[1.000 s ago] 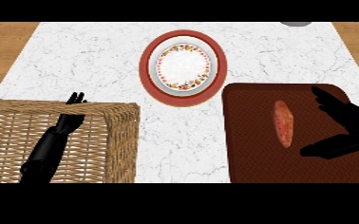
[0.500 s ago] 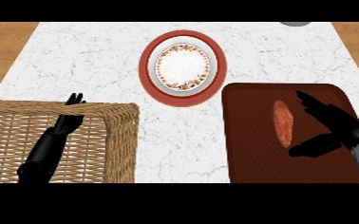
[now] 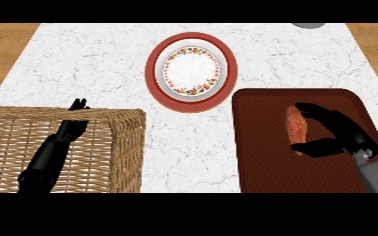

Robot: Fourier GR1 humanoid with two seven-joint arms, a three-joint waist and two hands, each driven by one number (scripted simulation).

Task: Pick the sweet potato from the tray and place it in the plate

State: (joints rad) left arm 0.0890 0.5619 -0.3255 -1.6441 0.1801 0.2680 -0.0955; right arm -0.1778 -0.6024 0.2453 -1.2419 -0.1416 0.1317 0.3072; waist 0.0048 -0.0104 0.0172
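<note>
An orange-red sweet potato lies lengthwise on the dark red tray at the right. My right hand sits against its right side, fingers curved over its far end and thumb under its near end. The red-rimmed plate with a white patterned centre stands at the counter's middle back, up and left of the tray. My left hand rests open at the left, fingers up, over the wicker basket.
A wicker basket fills the lower left corner. A grey round object shows at the counter's far right edge. White marble counter lies between basket, plate and tray.
My right hand has moved left across the tray and curled its fingers and thumb round the sweet potato. The left hand and plate have not moved.
</note>
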